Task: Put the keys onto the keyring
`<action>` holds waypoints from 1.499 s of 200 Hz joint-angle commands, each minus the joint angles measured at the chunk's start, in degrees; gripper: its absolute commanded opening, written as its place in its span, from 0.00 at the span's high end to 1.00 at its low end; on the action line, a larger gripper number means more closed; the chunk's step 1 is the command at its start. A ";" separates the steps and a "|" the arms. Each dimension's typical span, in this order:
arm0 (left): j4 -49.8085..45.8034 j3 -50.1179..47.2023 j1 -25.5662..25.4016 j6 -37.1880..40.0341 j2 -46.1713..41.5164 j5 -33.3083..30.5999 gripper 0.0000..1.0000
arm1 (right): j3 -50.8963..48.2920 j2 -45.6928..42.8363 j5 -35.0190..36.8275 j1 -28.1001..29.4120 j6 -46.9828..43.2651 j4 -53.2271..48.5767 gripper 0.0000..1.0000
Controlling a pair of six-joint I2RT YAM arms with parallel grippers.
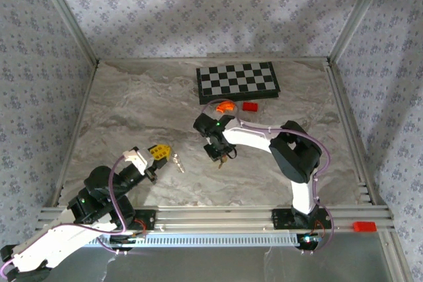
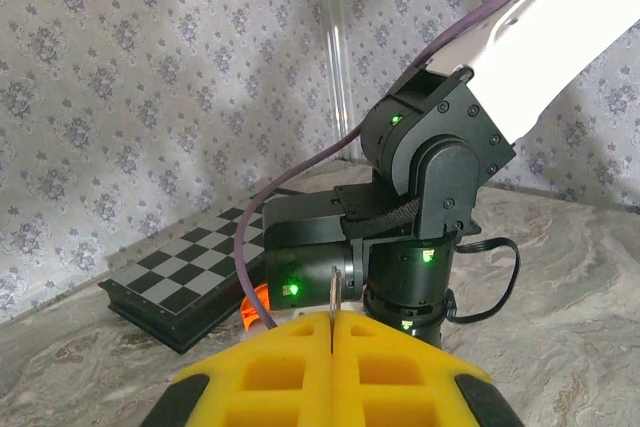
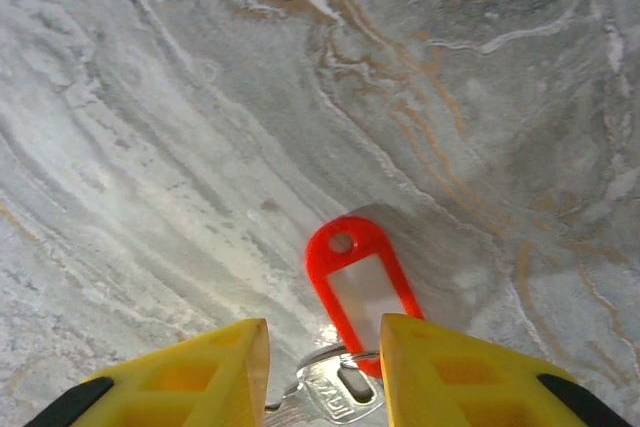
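The left claw [image 2: 331, 319] is pressed together on the thin silvery ring [image 2: 332, 291], which sticks up edge-on from its tips. The right claw [image 3: 325, 335] stands apart over the bench [image 3: 140, 147], with the key [image 3: 335, 394] lying between its fingers and the red tag [image 3: 358, 282] just ahead of them (bare bench shows beside the key's head, so I judge it not yet pinched). To do this step well, close squarely on the key's head, leaving the tag free ahead of the tips, then lift without twisting so the key can be brought level to the ring.
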 commanded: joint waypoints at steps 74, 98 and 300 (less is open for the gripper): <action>1.90 0.37 -0.37 0.04 -1.01 0.31 1.00 | 1.47 -2.04 0.53 1.12 -0.15 -3.90 0.71; 1.90 0.31 -0.37 0.04 -1.36 0.26 1.00 | 1.06 -2.94 1.28 0.07 -0.17 -4.56 0.67; 1.89 0.28 -0.42 0.13 -1.90 0.46 1.00 | -1.30 1.49 0.19 -2.12 0.79 -2.00 0.63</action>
